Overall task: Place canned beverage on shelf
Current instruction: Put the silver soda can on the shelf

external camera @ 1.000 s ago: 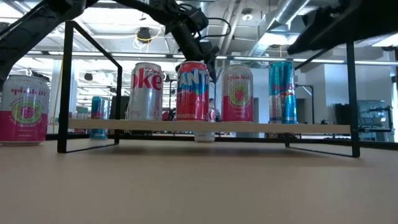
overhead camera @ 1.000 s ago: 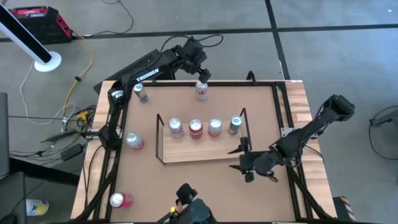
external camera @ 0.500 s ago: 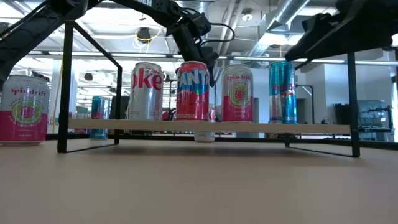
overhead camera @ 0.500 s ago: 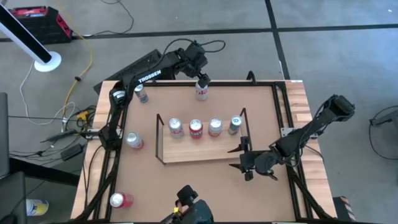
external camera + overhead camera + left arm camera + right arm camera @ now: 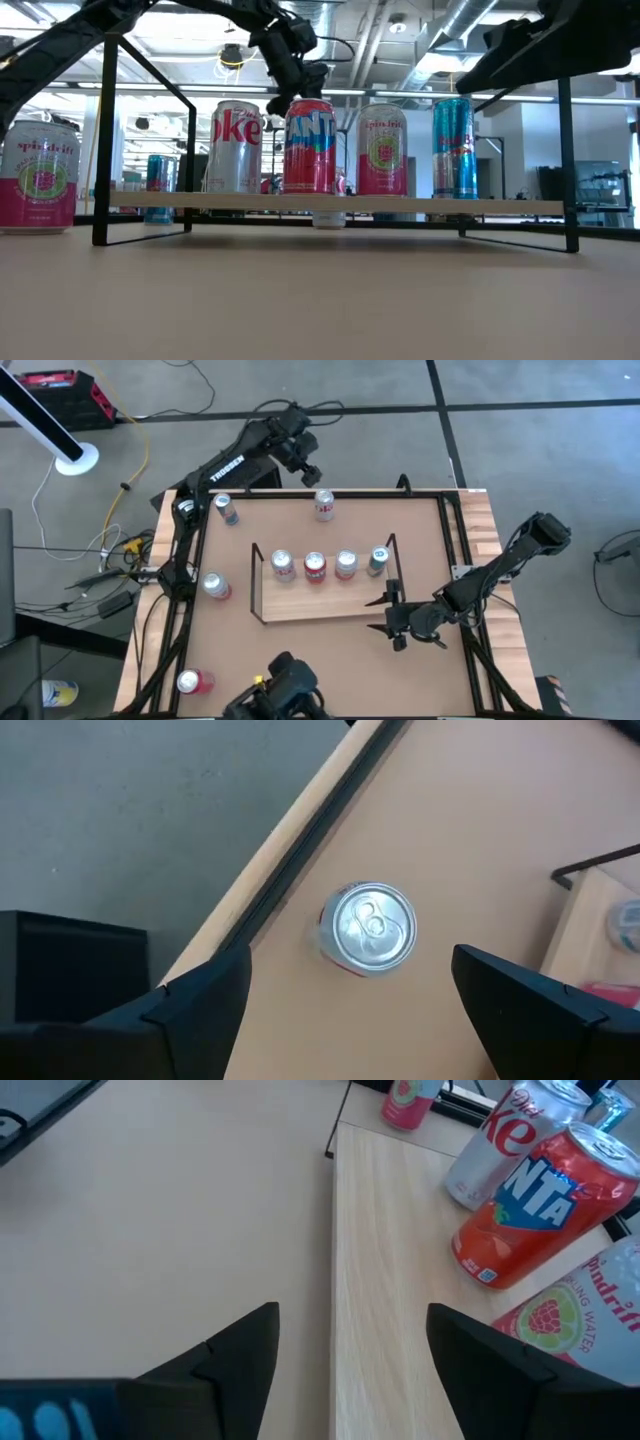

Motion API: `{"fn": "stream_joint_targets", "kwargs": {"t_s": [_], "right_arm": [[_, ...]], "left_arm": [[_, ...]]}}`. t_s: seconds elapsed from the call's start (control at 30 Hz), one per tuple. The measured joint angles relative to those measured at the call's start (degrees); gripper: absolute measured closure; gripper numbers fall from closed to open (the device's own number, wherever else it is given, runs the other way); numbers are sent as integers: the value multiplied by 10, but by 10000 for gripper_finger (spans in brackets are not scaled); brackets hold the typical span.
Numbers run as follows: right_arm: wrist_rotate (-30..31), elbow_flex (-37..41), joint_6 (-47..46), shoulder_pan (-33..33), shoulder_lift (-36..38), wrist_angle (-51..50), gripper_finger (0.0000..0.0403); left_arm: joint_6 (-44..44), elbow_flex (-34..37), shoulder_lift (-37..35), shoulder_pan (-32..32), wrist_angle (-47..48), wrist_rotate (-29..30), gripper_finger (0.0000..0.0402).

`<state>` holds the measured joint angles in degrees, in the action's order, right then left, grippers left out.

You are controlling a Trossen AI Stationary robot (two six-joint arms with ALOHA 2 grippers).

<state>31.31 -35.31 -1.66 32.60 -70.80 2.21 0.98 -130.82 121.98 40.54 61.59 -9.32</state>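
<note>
1. Hovering at the upper centre of the high view, the left gripper (image 5: 303,457) stands just beyond the far edge of the desk (image 5: 330,665). Its jaws are spread wide and hold nothing; in the left wrist view both fingers (image 5: 205,995) flank open space.

2. The target can (image 5: 324,506) stands upright on the desk just inside the far rail, above the shelf (image 5: 320,600) in the high view. It is apart from the left gripper, lying down and slightly right of it in that frame.

3. In the left wrist view the can (image 5: 369,928) shows lid-on between the two fingers, clear of both. Its long axis is vertical, so the camera looks almost straight down it.

4. The shelf carries four upright cans in a row along its upper edge; the lower strip of the board is bare.

5. The right gripper (image 5: 392,622) rests at the lower right corner of the shelf, jaws open and empty, well apart from the target can.

6. Judgement: the left arm is much the nearer. The coming move calls for descending over the can with the jaws straddling its sides.

7. Other cans stand at the left of the desk.
</note>
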Motion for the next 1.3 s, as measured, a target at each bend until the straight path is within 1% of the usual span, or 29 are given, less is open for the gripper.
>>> {"fn": "stream_joint_targets", "kwargs": {"t_s": [0.1, 0.23, 0.47, 0.6, 0.93, 1.17, 1.3], "right_arm": [[0, 0, 0, 0, 0, 0, 127], [0, 0, 0, 0, 0, 0, 127], [-8, 0, 2, 0, 0, 0, 127], [-15, 0, 2, 0, -1, 0, 127], [-15, 0, 3, -5, -8, 0, 127], [-15, 0, 2, -5, -8, 0, 127], [-15, 0, 2, -5, -8, 0, 127]], "left_arm": [[9, 7, 15, -10, -17, 12, 72], [24, 12, 45, -22, -30, 13, 72], [44, 12, 85, -35, -33, 18, 72], [55, 25, 86, -44, -53, 48, 72], [68, 28, 86, -60, -74, 54, 72], [76, 28, 86, -65, -72, 103, 72], [76, 28, 86, -65, -71, 107, 72]]}}
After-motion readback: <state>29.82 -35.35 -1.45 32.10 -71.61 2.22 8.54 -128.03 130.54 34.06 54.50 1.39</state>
